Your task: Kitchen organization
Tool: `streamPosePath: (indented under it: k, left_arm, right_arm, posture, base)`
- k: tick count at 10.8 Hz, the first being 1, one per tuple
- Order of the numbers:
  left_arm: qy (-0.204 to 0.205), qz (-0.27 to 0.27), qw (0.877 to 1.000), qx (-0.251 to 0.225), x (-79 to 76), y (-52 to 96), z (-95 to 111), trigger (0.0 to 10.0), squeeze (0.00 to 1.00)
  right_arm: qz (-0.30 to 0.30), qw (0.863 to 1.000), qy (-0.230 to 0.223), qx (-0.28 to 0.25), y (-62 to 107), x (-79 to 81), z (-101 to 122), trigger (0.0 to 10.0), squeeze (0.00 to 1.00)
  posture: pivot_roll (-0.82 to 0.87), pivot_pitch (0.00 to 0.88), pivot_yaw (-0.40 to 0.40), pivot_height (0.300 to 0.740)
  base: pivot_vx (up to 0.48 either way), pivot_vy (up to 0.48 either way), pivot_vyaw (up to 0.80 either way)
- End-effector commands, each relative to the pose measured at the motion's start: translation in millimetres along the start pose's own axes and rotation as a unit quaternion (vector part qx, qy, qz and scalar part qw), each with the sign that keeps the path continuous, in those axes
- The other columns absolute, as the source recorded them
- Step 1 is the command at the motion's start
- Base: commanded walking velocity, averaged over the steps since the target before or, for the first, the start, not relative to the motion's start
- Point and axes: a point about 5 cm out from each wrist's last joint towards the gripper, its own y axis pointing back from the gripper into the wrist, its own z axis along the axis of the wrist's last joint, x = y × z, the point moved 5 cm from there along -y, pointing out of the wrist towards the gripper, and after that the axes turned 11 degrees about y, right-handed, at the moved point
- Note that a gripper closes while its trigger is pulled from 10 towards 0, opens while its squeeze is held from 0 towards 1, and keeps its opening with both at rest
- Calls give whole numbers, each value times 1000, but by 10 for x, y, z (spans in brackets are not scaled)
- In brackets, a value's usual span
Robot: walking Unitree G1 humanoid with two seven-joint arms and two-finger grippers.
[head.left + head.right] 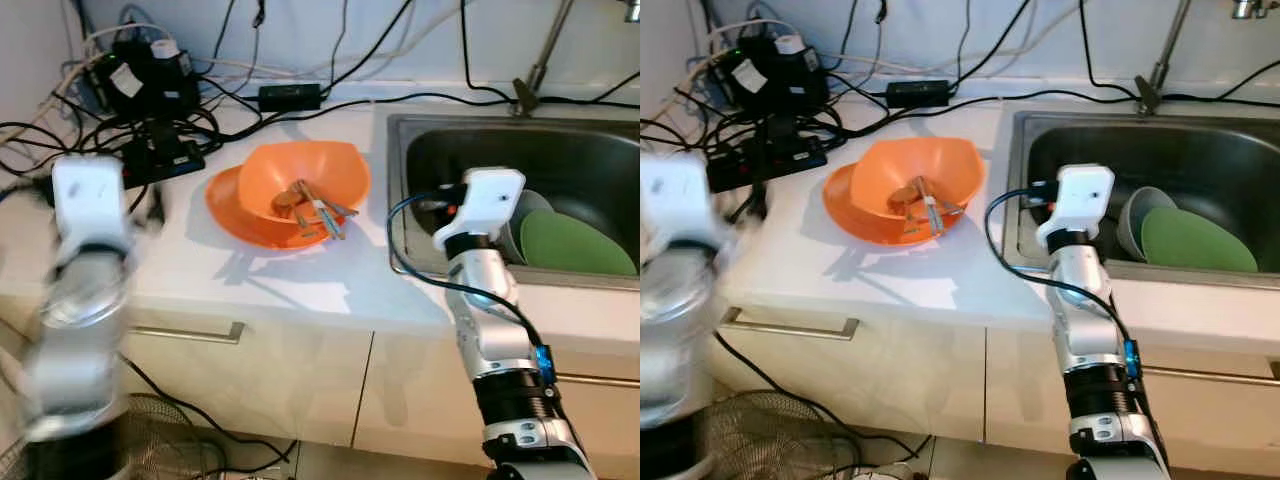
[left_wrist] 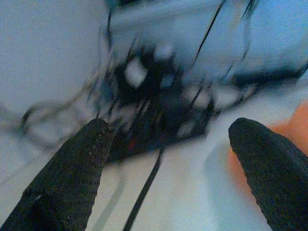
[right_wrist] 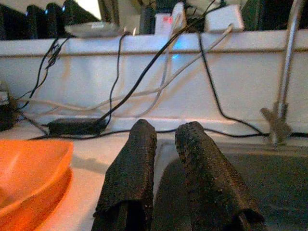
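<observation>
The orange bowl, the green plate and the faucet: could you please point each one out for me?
orange bowl [image 1: 318, 172]: left eye view, on its inner wall.
green plate [image 1: 572, 246]: left eye view, on its face, in the sink.
faucet [image 3: 280, 103]: right wrist view, on its upright stem.

White countertop [image 1: 300, 280], steel sink [image 1: 420, 140], cabinet drawers [image 1: 250, 370]

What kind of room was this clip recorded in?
Most likely a home kitchen: a steel sink holding a green plate, a white counter with an orange bowl and drawers below.
</observation>
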Motion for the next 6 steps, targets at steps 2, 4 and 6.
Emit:
streamPosePath:
  k: [2,4,6]
  left_arm:
    - [28,-37,998,-42,-276,-83,-23,10000,0]
    - [66,-82,993,-58,-559,-97,-112,10000,0]
    - [74,-99,990,-74,-659,-108,-126,10000,0]
  right_arm:
    - [-16,1000,4,-23,-20,-92,107,10000,0]
    - [-31,999,11,-27,13,-186,108,10000,0]
    - [-38,999,7,-24,37,-208,70,10000,0]
  posture:
    - [111,0,88,740]
    - [84,0,96,740]
    - [86,0,87,740]
  base:
    - [0,0,0]
    - [0,0,0]
    - [0,0,0]
